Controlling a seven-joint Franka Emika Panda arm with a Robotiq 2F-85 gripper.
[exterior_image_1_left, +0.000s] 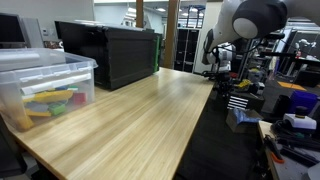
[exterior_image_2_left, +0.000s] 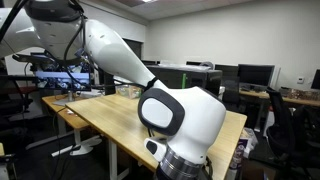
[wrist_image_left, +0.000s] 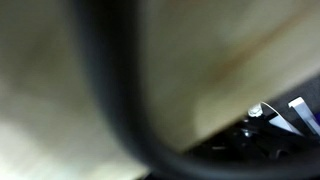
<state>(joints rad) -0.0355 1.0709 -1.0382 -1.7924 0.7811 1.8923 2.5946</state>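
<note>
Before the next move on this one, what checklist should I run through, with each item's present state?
1. The end effector is shut: ok.
2. The end effector is empty: cannot tell; no view shows its fingertips sharply.
3. Wrist view unobstructed: not ok; a dark cable crosses it and the picture is blurred.
4. The wooden table lies under the wrist camera: ok; light wood fills that view.
5. The clear bin stands upright on the table, apart from the arm: ok.
6. The black crate stands apart from the arm: ok in an exterior view.
</note>
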